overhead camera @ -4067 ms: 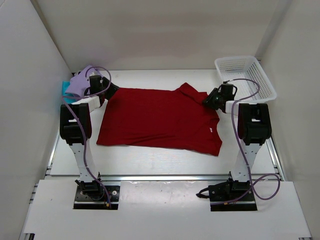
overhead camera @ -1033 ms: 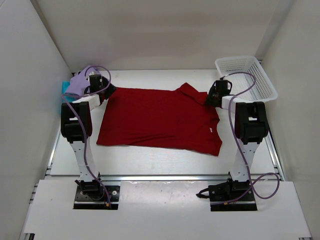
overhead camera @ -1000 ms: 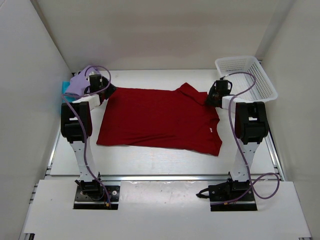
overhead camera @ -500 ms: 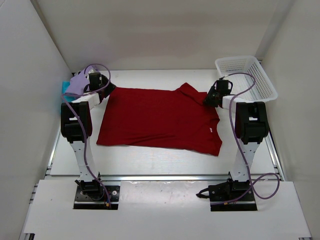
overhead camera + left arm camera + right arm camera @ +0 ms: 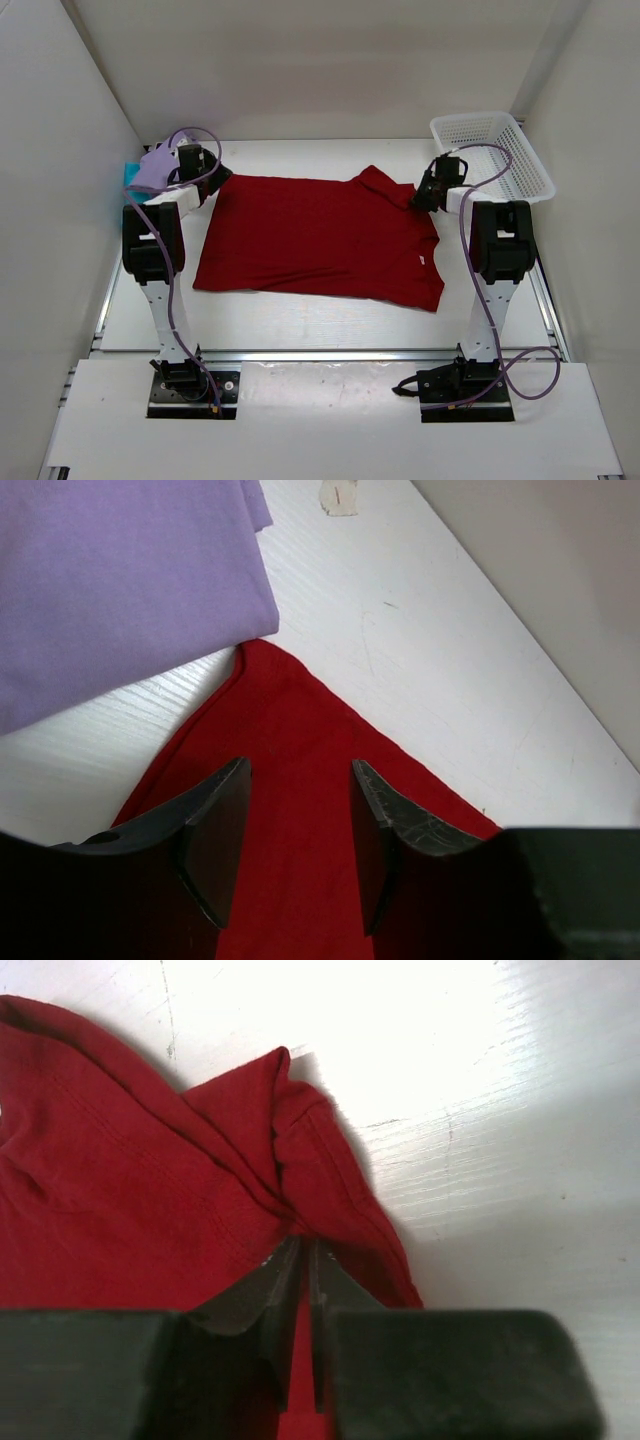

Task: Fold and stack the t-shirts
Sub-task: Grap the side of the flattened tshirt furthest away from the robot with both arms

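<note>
Top external: dark red t-shirt (image 5: 320, 238) flat; right fingers (image 5: 272, 1300) tight on its bunched corner; left fingers (image 5: 215, 830) apart

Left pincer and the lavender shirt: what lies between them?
Left wrist view: a corner of the dark red shirt and bare table lie between left pincer and lavender shirt.

Right gripper (image 5: 419, 199): has crept a little toward the far side since four seconds ago, nearer the white basket (image 5: 492, 150). It now sits at the sleeve edge of the dark red shirt (image 5: 318, 236), its fingers nearly closed on a fold of cloth.
Right arm: upper link has swung slightly inward, with the cable loop riding higher.
Left gripper (image 5: 214, 180): has drawn back slightly toward the far left, with its spread fingers now at the shirt's corner.
</note>
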`<action>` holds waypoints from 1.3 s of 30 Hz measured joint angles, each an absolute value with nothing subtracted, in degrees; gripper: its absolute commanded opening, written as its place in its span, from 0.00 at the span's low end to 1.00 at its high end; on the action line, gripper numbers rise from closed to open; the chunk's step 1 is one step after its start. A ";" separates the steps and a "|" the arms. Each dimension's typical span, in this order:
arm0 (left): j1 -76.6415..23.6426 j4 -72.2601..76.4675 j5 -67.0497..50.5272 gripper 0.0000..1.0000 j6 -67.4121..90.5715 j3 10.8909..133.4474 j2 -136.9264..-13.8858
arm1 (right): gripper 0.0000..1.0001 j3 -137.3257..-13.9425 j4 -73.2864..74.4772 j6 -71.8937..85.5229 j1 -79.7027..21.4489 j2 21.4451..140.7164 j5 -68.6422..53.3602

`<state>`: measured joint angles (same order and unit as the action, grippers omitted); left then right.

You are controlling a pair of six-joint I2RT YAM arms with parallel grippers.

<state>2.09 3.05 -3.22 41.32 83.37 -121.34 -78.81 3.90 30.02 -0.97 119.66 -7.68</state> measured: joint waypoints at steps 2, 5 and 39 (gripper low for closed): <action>2.15 2.98 -3.22 0.55 41.32 83.40 -121.62 | 0.03 -78.87 3.90 30.00 -0.86 119.85 -7.88; 2.22 2.94 -3.25 0.55 41.32 83.40 -121.69 | 0.00 -78.89 3.92 30.09 -0.67 119.87 -8.19; -3.60 -19.44 9.69 0.57 22.87 107.94 -134.63 | 0.00 -81.23 2.76 24.38 -0.56 110.78 -13.72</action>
